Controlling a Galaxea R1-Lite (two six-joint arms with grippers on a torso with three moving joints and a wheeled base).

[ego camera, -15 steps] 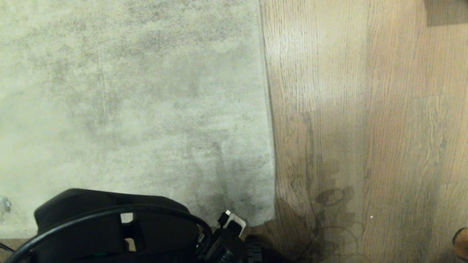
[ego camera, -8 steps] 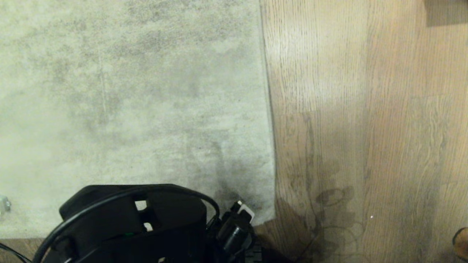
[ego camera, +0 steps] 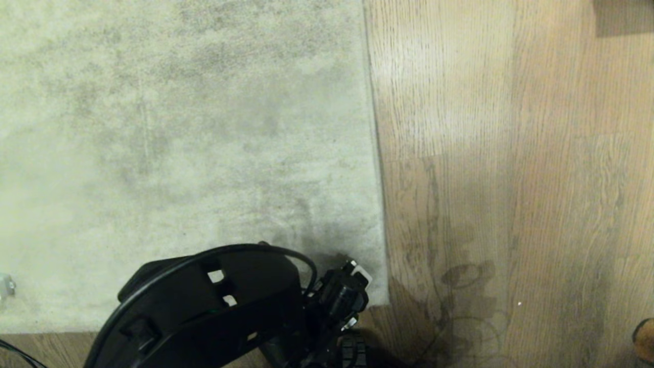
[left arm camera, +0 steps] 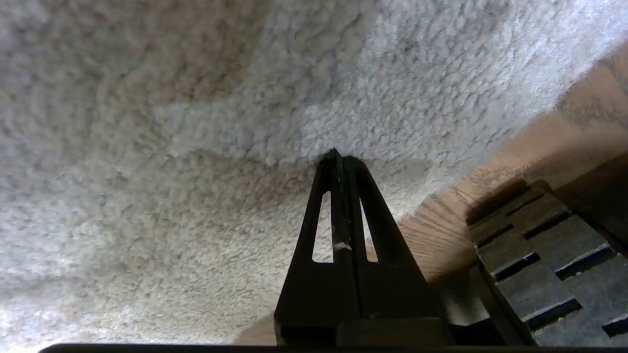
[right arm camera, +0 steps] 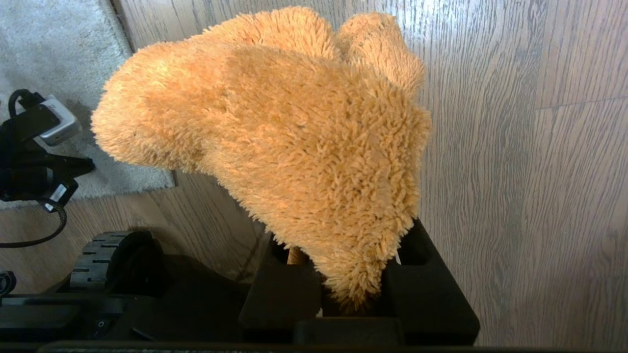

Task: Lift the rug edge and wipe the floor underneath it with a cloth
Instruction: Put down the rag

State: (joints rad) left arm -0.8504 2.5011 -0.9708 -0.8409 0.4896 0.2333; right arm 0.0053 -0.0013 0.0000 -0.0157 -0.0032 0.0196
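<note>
The pale grey mottled rug (ego camera: 179,128) lies flat, its right rug edge (ego camera: 378,179) running along the wood-plank floor (ego camera: 511,153). My left arm (ego camera: 230,306) reaches over the rug's near right corner (ego camera: 380,299). In the left wrist view my left gripper (left arm camera: 338,159) is shut, its tips against the rug pile (left arm camera: 196,147) with nothing between them. The floor (left arm camera: 441,225) shows just beside it. My right gripper (right arm camera: 351,294) is shut on the fuzzy orange cloth (right arm camera: 294,137), which bulges out above the floor (right arm camera: 515,171).
A dark ribbed part of my base (left arm camera: 539,255) sits on the floor beside the rug corner (right arm camera: 147,176). A dark object (ego camera: 623,18) stands at the far right. A small metal piece (ego camera: 5,283) lies at the rug's left side.
My left arm has swung forward and to the right, bringing its wrist over the rug's near right corner. The rug, the right gripper and the cloth have not moved.
</note>
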